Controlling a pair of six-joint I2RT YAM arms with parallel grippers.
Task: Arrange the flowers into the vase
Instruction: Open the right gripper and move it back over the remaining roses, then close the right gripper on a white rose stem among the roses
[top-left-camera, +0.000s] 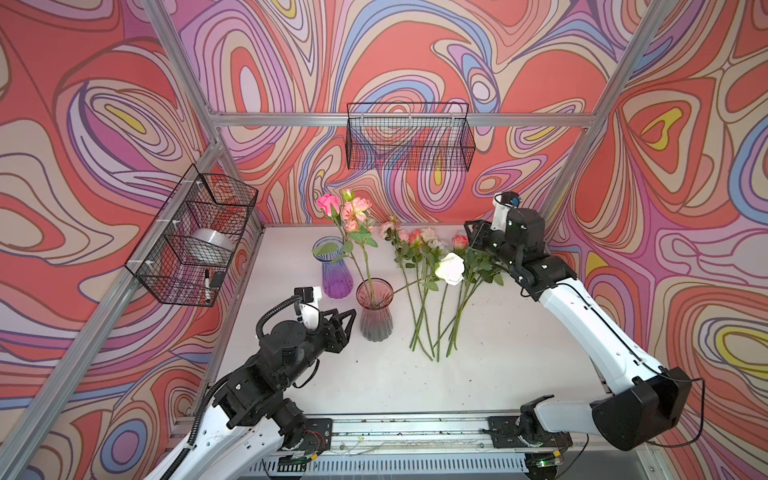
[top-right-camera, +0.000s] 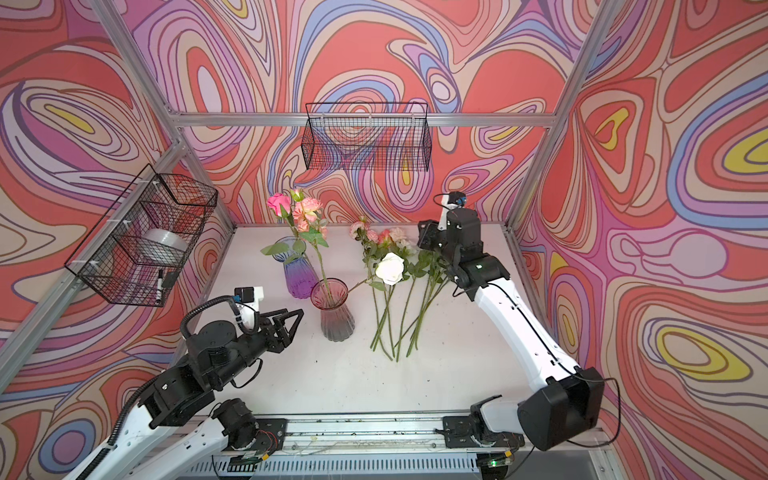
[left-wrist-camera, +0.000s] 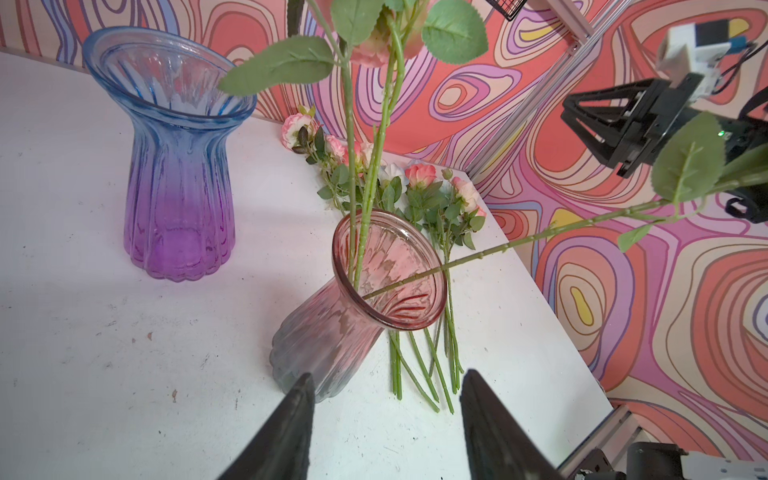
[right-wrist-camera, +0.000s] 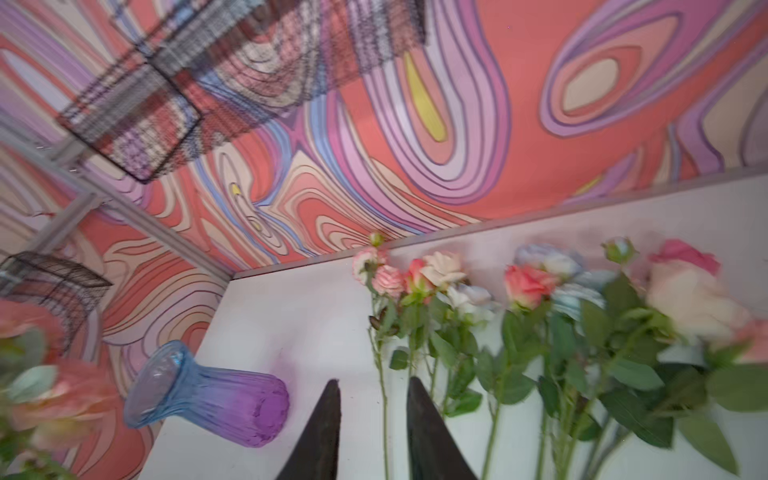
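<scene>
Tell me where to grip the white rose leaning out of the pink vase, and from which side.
Probably the bare stem between the rim of the pink vase and the first leaves, from above, jaws across it. The white rose slants sideways there, thin and free; its head is wide.

White table (top-left-camera: 374, 374): top scuffed and flecked with dark specks. One blue-to-purple ribbed glass vase (top-left-camera: 334, 270) stands upright on it, towards the back. A black wire basket (top-left-camera: 409, 137) hangs from the aluminium frame (top-left-camera: 291, 119) on the back wall. A second, partitioned wire basket (top-left-camera: 191, 237) hangs on the left wall; its middle compartment holds a roll of clear tape (top-left-camera: 212, 245), and the nearest holds a black marker (top-left-camera: 206, 284) beside a small black object I cannot identify. Walls (top-left-camera: 415, 50) carry swirling coral, lilac and yellow print.
</scene>
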